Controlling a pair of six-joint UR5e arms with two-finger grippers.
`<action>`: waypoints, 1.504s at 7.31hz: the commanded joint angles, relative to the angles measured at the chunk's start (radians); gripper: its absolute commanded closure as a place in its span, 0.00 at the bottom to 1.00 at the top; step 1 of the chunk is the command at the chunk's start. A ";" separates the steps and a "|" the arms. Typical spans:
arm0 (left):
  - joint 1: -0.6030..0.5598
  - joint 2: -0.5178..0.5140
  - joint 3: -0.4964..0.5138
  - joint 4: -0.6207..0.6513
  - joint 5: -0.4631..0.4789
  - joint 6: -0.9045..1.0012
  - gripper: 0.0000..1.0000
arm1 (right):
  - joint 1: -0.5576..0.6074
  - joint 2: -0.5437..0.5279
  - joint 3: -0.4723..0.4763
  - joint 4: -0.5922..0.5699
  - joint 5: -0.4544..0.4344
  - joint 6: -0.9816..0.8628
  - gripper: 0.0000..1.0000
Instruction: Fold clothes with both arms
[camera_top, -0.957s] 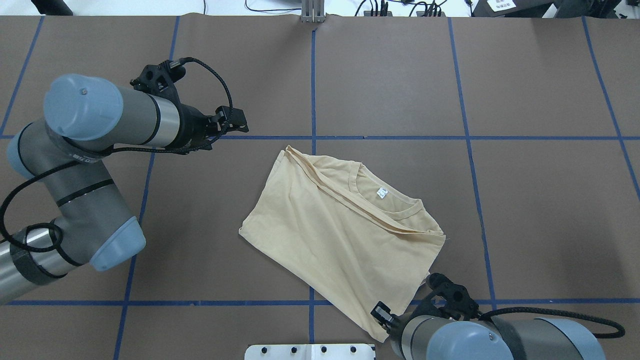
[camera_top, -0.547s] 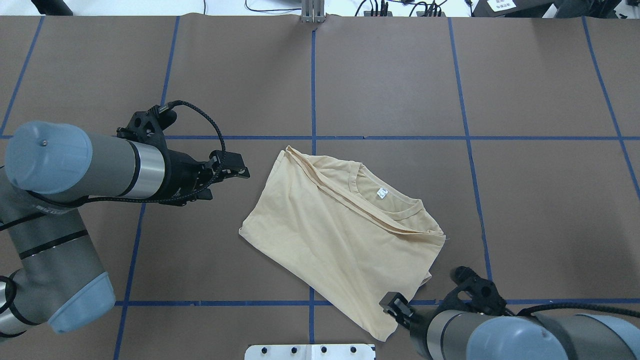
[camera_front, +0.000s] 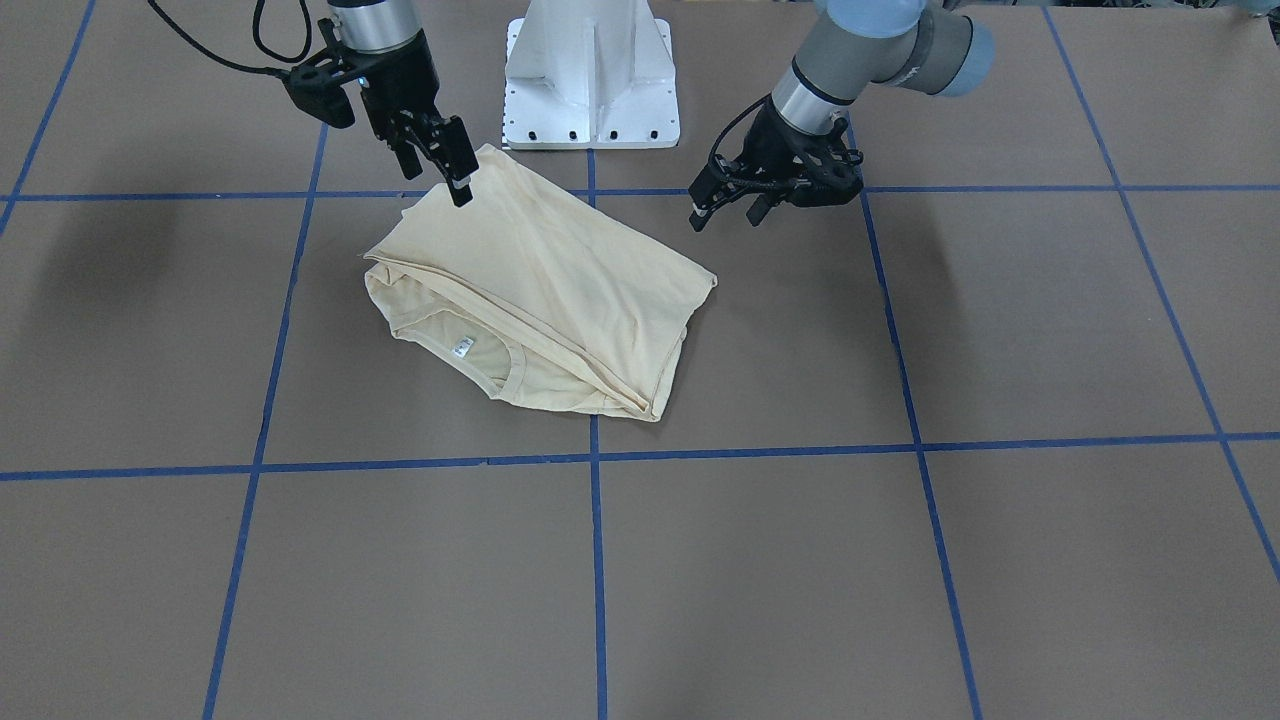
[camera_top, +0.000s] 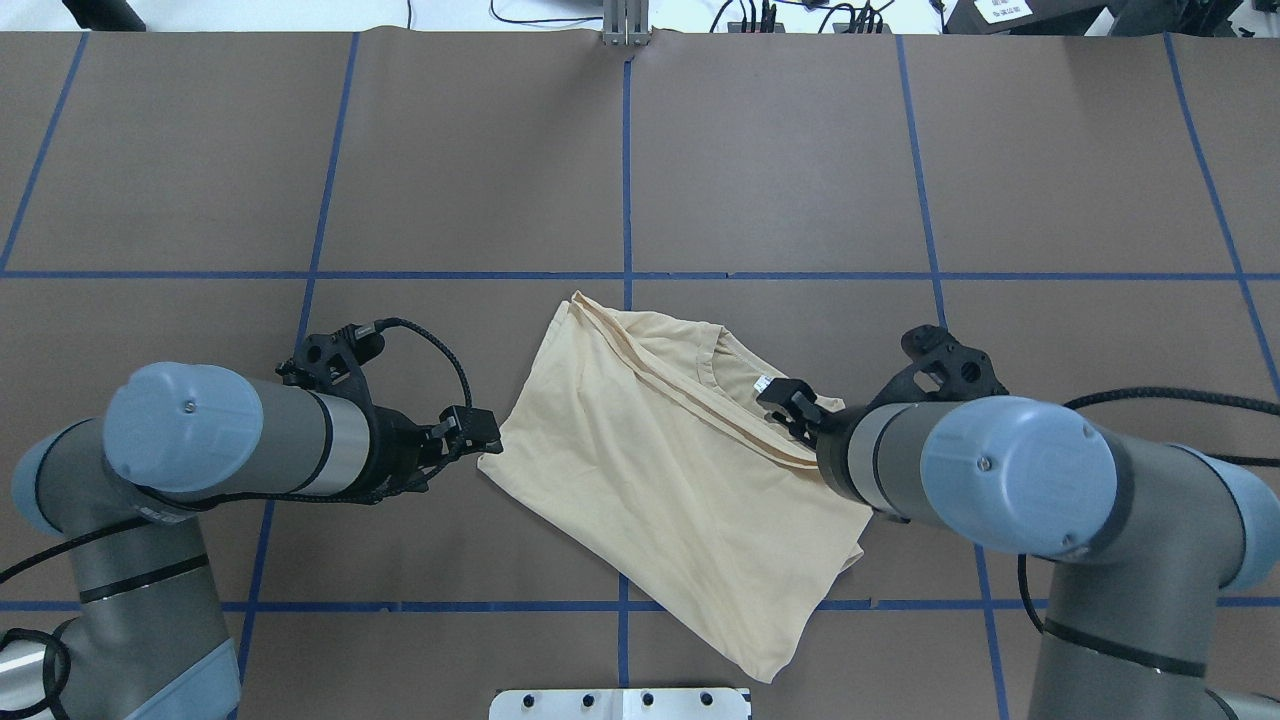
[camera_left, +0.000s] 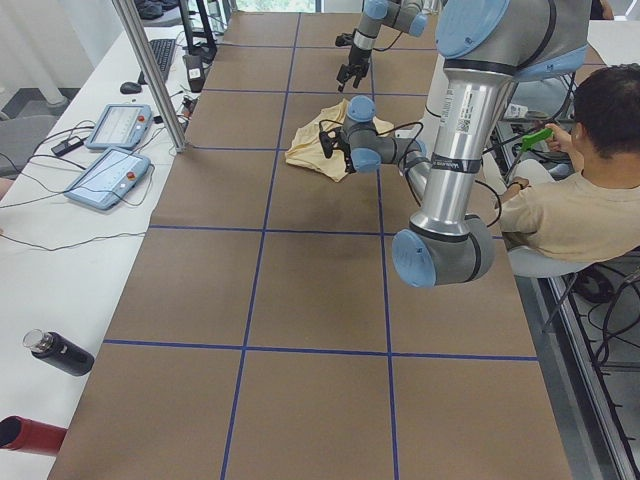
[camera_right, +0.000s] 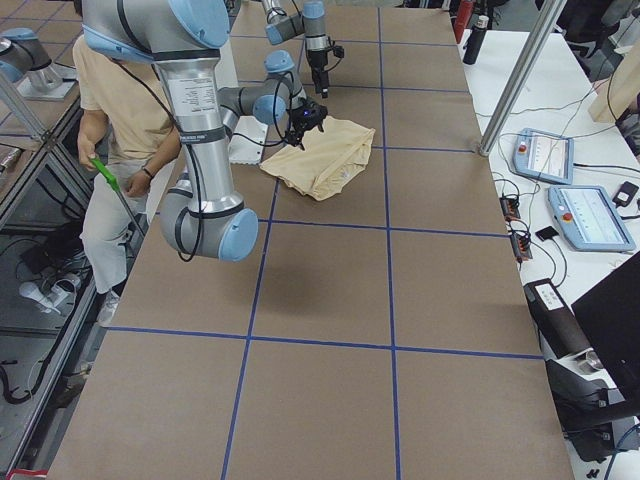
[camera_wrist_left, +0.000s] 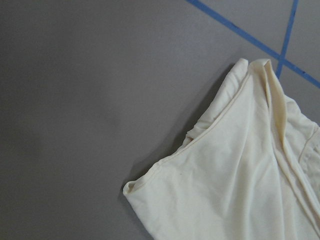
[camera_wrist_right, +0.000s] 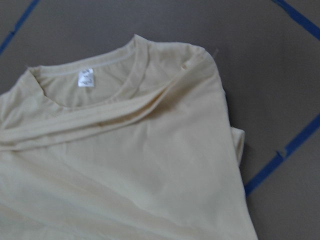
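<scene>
The pale cream-yellow shirt (camera_top: 660, 470) lies folded and skewed at the table's middle, back side up, with its neckline and white label (camera_wrist_right: 86, 77) showing; the print is hidden. My left gripper (camera_top: 478, 432) is open and empty just beside the shirt's left corner (camera_wrist_left: 131, 187); it also shows in the front view (camera_front: 725, 205). My right gripper (camera_top: 790, 402) is open and empty, raised above the shirt's right side. In the front view it (camera_front: 445, 165) hangs by the shirt's corner nearest the base. Neither wrist view shows its fingers.
The white pedestal base (camera_front: 590, 70) stands at the near table edge behind the shirt. Blue tape lines (camera_top: 627, 180) cross the brown table cover. An operator (camera_left: 585, 200) sits beside the robot. Control pendants (camera_left: 110, 150) and bottles (camera_left: 58, 352) lie on the side bench.
My left gripper moved toward the robot and ended beside the shirt's left corner. My right arm rose and swung from the shirt's near corner to above its right shoulder. The shirt has not moved.
</scene>
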 joint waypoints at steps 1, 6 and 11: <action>0.022 -0.079 0.122 -0.002 0.010 -0.003 0.07 | 0.051 0.014 -0.054 0.007 0.034 -0.086 0.00; 0.022 -0.097 0.175 -0.002 0.044 0.006 0.44 | 0.051 0.012 -0.090 0.008 0.031 -0.087 0.00; 0.022 -0.110 0.198 -0.002 0.045 -0.002 0.61 | 0.051 0.011 -0.096 0.008 0.031 -0.089 0.00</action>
